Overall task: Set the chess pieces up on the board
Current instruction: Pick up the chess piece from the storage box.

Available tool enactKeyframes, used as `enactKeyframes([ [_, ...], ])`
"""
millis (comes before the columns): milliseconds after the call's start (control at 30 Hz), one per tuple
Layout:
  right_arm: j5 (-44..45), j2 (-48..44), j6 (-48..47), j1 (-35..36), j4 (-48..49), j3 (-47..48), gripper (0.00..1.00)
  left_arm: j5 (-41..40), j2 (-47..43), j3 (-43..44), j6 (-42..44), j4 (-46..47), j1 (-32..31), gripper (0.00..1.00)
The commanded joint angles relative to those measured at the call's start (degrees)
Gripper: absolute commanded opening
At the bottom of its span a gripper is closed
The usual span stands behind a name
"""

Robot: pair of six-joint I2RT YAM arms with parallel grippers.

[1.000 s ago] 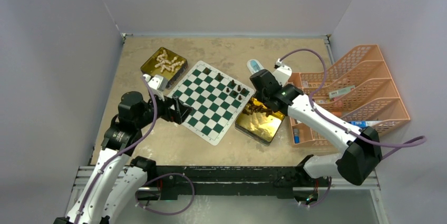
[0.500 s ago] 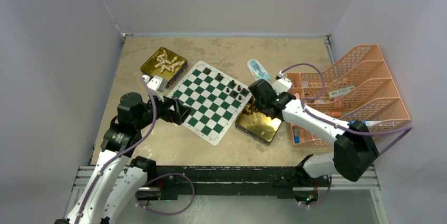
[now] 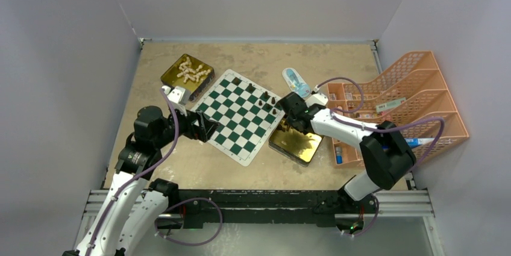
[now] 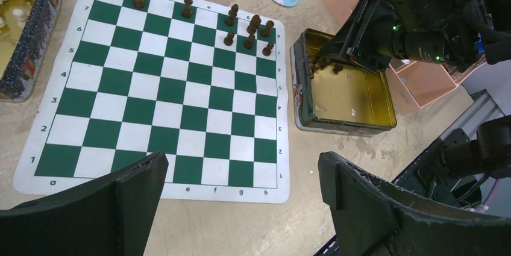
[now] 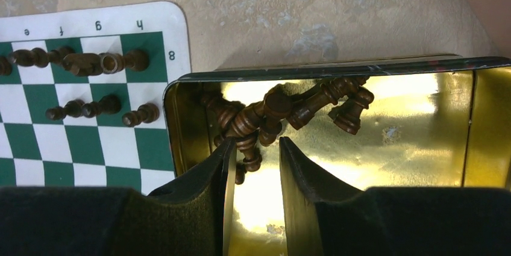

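The green-and-white board (image 3: pixel 238 117) lies mid-table with several dark brown chess pieces (image 3: pixel 268 104) standing near its far right corner. More dark pieces (image 5: pixel 283 111) lie heaped in the corner of a gold tin (image 5: pixel 410 129) beside the board (image 5: pixel 90 141). My right gripper (image 5: pixel 254 147) reaches into that tin, its jaws narrowly open. One lying dark piece (image 5: pixel 250 153) sits between the fingertips, and a gap shows on its right side. My left gripper (image 4: pixel 238 165) hovers wide open over the board's near edge (image 4: pixel 181 193), holding nothing.
A second gold tin (image 3: pixel 172 75) holding cream-white pieces (image 3: pixel 191 71) sits at the board's far left. An orange wire rack (image 3: pixel 404 99) stands to the right. A blue-and-white packet (image 3: pixel 295 79) lies behind the board.
My right gripper has moved down into the tin's corner among the dark pieces, its jaws narrowing slightly. The left arm has not moved.
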Motion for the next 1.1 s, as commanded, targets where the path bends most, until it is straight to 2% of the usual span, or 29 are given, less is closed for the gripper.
enactKeyframes([
  [0, 3.6, 1.0, 4.0, -0.9, 0.0, 0.0, 0.35, -0.1, -0.2, 0.0, 1.1, 1.8, -0.2, 0.96],
  [533, 2.3, 6.2, 3.3, -2.1, 0.3, 0.9, 0.33, -0.6, 0.5, -0.1, 1.4, 1.9, -0.2, 0.96],
  [800, 0.3, 6.2, 0.6, -2.1, 1.7, 0.2, 0.24, 0.0, -0.6, -0.4, 1.2, 1.9, -0.2, 0.95],
  [967, 1.7, 5.7, 0.7, -2.1, -1.9, 2.2, 0.20, 0.5, 0.2, -0.1, 1.3, 1.6, -0.2, 0.94],
  [1067, 1.5, 3.5, -0.7, -2.1, -0.3, 0.4, 0.13, 1.2, 0.1, -0.1, 1.1, 1.7, -0.2, 0.93],
])
